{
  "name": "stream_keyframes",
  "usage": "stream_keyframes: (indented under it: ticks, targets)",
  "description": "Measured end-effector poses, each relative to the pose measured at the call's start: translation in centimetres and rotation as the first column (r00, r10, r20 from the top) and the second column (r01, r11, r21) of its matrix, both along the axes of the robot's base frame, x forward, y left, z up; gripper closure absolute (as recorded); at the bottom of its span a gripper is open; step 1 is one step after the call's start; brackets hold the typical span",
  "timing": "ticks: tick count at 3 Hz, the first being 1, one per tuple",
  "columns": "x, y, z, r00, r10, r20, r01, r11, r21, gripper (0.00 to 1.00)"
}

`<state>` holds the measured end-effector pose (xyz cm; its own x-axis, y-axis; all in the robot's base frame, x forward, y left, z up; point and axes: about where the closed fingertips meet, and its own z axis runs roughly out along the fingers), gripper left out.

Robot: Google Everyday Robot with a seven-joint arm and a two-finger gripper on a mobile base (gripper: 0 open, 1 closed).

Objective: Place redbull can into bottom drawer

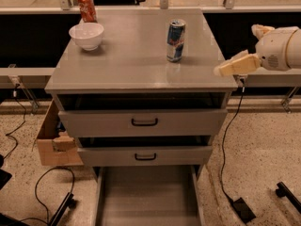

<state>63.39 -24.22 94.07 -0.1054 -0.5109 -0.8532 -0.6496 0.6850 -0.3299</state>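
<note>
The redbull can [175, 40], blue and silver, stands upright on the grey cabinet top [131, 65], right of centre. The bottom drawer [148, 197] is pulled out at floor level, and its flat grey floor is bare. My gripper [240, 50] is off the cabinet's right edge, well above the height of the top, to the right of the can and apart from it. Its cream fingers [237, 65] are spread open and hold nothing.
A white bowl [87, 34] and an orange-red soda can [86, 6] stand at the top's back left. The two upper drawers [145, 122] with black handles are slightly ajar. A cardboard box [54, 142] sits left of the cabinet. Cables [225, 173] lie on the floor.
</note>
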Motion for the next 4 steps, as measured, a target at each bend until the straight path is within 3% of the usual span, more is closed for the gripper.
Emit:
stream_keyframes:
  ticks: [1,2,3,4]
  targets:
    - [0.0,0.0,0.0,1.0,0.0,-0.001,0.0,1.0,0.0,0.0]
    - [2.9,3.0,-0.1,0.9989,0.025,0.039,-0.03,0.992,0.12,0.0]
    - [6.6,7.2,-0.3,0.9942,0.067,0.084,-0.087,0.96,0.266,0.0]
    - [9.0,10.2,-0.8,0.9893,0.104,0.102,-0.134,0.925,0.355,0.0]
